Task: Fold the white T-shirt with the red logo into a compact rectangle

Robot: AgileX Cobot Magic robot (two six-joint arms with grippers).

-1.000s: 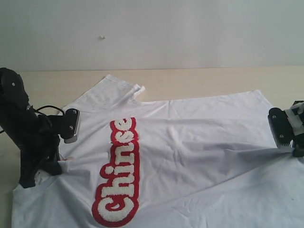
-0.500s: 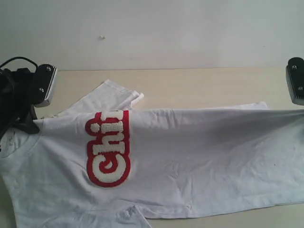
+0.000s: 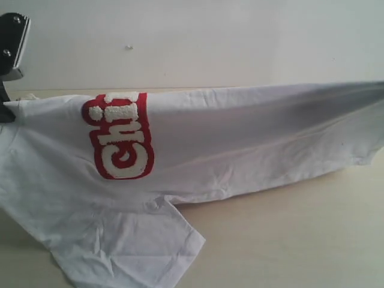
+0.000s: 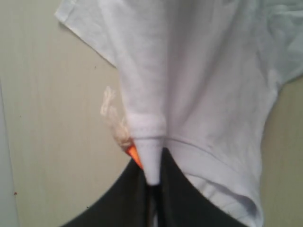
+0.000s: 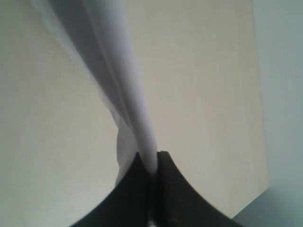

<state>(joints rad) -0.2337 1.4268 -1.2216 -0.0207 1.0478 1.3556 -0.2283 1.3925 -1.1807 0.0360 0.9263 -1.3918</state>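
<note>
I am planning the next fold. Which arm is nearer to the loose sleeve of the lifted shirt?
Left, probably. The left gripper holds the white T-shirt at the collar, on the same side as the sleeve; the right gripper pinches the far end, outside the exterior view.

White T-shirt (image 3: 240, 138) w/ white-lettered red logo (image 3: 120, 135); orange neck tag (image 4: 134, 153); beige table (image 3: 288, 240); pale grey wall (image 3: 240, 42)

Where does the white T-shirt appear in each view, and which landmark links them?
Exterior view: the white T-shirt hangs stretched across the picture.
Left wrist view: it fills most of the picture, collar pinched by the left gripper.
Right wrist view: a narrow fold leading off from the right gripper.
Shared landmark: the beige table.
</note>
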